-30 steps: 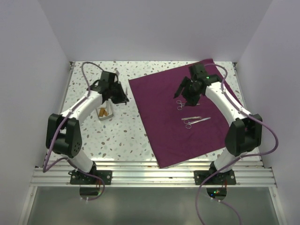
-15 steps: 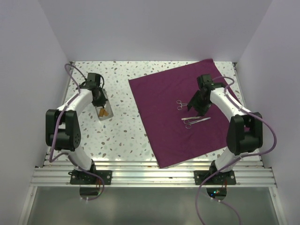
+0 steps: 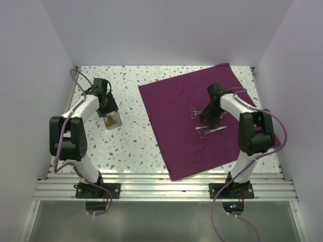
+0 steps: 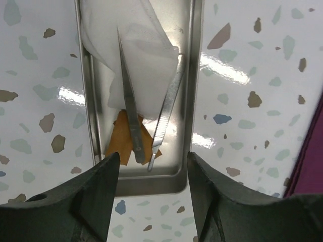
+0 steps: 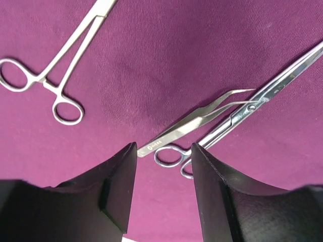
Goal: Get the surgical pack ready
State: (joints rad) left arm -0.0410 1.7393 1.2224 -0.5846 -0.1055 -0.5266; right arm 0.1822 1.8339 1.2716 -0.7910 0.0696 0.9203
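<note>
One purple cloth (image 3: 171, 111) lies on the single worktop (image 3: 131, 146). Three steel instruments are on the cloth: one ring-handled clamp (image 5: 50, 75), one pair of scissors (image 5: 252, 103) and one pair of tweezers (image 5: 197, 123). There is one steel tray (image 4: 151, 182), and it holds two more slim instruments: one scalpel handle (image 4: 128, 101) and one second pair of tweezers (image 4: 169, 103). That makes five instruments in all. The white gauze (image 4: 146, 60) shows as one heap; how many pads it is cannot be told. The orange strips (image 4: 121, 138) look like two, partly covered. There are two arms, with one left claw (image 4: 151, 166) and one right claw (image 5: 162, 151).
</note>
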